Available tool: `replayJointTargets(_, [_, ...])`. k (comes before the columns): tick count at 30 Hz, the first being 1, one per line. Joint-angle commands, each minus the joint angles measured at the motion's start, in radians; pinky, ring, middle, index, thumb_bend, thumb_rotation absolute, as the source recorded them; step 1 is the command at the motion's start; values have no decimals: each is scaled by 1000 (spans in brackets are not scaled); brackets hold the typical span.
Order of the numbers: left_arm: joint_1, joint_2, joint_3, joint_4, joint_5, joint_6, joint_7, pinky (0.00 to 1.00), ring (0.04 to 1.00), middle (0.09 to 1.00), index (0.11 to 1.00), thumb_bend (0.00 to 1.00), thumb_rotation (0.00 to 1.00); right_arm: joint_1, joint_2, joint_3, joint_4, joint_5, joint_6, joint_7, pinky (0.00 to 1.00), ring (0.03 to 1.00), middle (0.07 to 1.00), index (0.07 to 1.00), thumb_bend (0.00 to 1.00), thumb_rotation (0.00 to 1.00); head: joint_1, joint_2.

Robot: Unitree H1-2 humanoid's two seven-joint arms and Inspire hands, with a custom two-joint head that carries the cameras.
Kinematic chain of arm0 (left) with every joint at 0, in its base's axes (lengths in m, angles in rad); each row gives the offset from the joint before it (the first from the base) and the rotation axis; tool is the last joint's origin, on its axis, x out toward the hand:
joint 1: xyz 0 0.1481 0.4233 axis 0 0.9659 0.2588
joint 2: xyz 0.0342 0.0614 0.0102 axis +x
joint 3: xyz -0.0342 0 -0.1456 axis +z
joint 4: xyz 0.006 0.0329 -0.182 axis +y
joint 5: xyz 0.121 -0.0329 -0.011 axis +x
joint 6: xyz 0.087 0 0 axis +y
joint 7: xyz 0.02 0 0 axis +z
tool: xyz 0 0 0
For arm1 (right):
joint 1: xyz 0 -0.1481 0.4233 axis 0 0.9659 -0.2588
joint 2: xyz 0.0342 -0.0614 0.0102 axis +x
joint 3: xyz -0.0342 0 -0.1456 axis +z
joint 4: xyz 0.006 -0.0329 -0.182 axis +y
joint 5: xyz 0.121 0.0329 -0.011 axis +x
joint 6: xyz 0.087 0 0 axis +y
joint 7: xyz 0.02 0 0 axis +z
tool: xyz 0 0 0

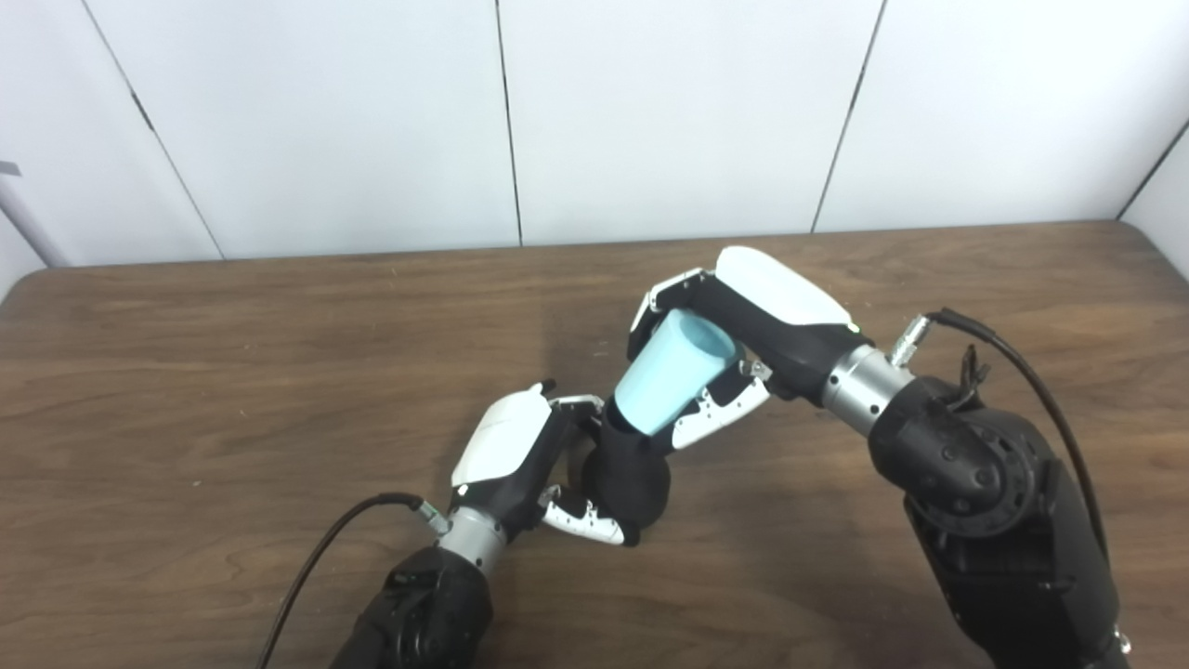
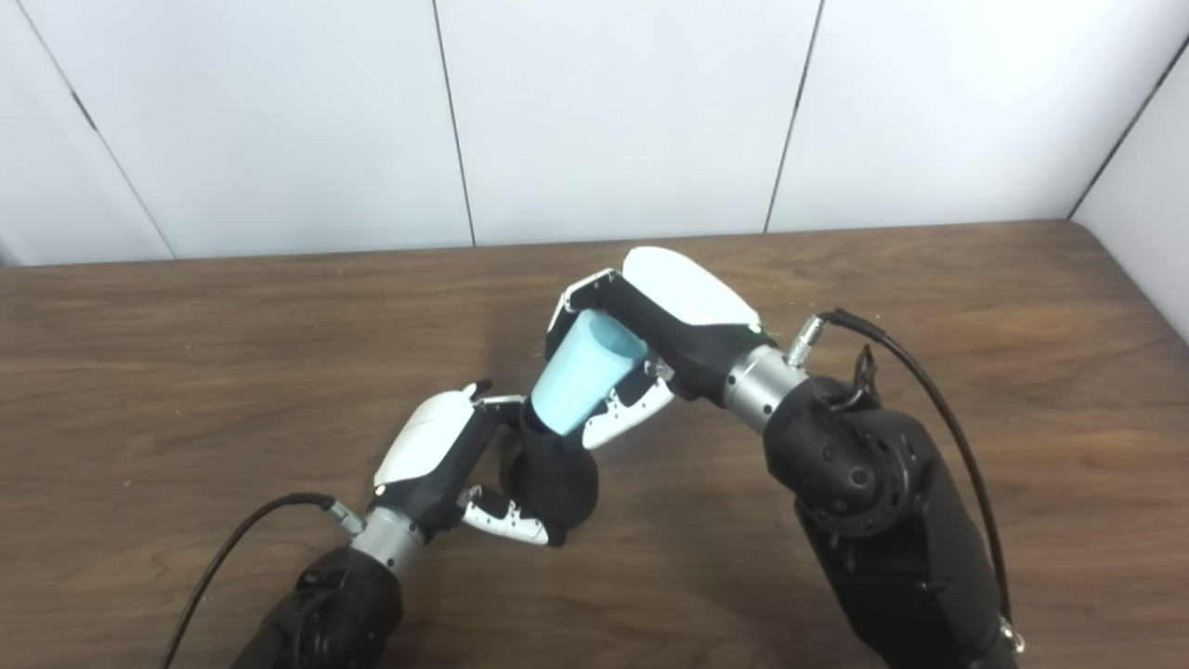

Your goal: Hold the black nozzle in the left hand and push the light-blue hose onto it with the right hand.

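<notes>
My left hand (image 1: 520,455) is shut on the black nozzle (image 1: 630,478), a rounded black piece held just above the brown table near the middle front. My right hand (image 1: 734,325) is shut on the light-blue hose (image 1: 673,372), a short tapered tube. The hose tilts down to the left and its narrow end sits over the top of the nozzle. The same pair shows in the right eye view, hose (image 2: 583,373) on nozzle (image 2: 555,483). The joint itself is partly hidden by my fingers.
The wooden table (image 1: 232,372) stretches to both sides, with white wall panels behind its far edge. Black cables run from both wrists, one at the lower left (image 1: 325,548) and one at the right (image 1: 1022,372).
</notes>
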State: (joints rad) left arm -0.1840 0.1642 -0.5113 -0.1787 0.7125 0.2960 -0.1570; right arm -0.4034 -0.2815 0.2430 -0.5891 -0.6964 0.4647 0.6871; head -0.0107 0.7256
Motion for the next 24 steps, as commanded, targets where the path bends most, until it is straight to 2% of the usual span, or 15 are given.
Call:
replayJointTargets(1, [41, -7, -49, 60, -15, 19, -92, 982, 715, 548, 449, 513, 0, -18, 8, 5, -26, 12, -14, -22, 304, 435, 505, 509, 497, 0, 3, -1])
replayJointTargets(13, [34, -17, -45, 62, -17, 25, -89, 983, 716, 546, 450, 513, 0, -3, 9, 38, 14, 36, -58, -78, 305, 431, 504, 504, 498, 0, 3, -2])
replayJointTargets(24, [32, -17, -43, 65, -14, 25, -87, 982, 716, 547, 450, 513, 0, -17, -2, 59, 29, 48, -37, -63, 304, 424, 510, 509, 497, 0, 6, 0])
